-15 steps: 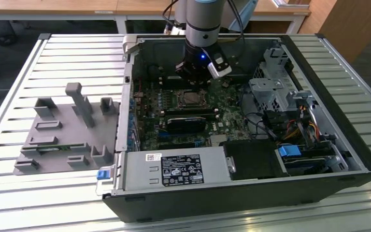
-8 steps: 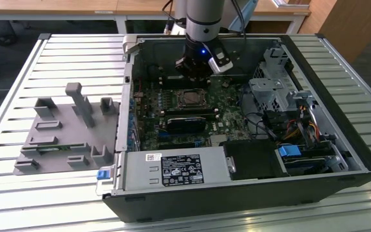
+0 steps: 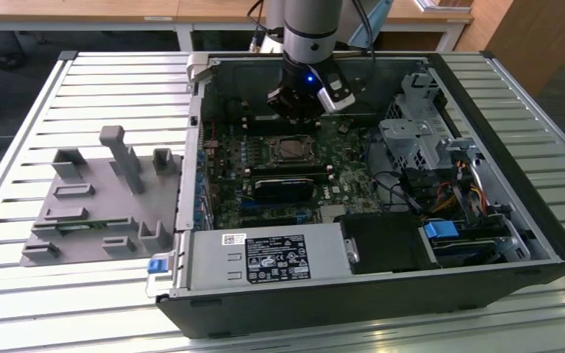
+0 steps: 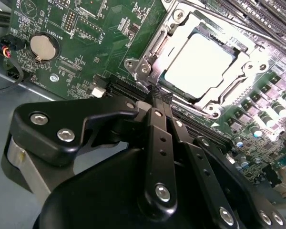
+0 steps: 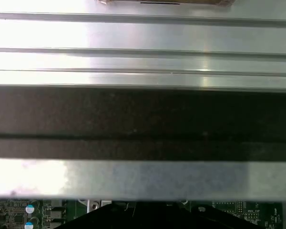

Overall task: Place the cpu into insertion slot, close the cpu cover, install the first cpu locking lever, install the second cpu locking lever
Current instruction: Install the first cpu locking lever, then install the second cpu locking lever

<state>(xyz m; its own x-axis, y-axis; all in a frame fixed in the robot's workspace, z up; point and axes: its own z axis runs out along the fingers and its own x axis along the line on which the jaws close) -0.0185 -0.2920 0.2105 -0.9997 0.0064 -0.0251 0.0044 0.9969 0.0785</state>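
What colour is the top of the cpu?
Silvery grey, bright in the light; the cpu shows best in the second wrist view.

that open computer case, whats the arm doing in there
A single robot arm is reaching into the open computer case, working at the processor socket on the green motherboard. The cpu already sits in the insertion slot, and the cpu cover lies closed around it. The gripper is shut, holding nothing, with its fingertips right beside the socket's edge.

Arm upright; gripper (image 4: 157, 93) lowered, its fingers (image 4: 155, 125) apparently pressed together.
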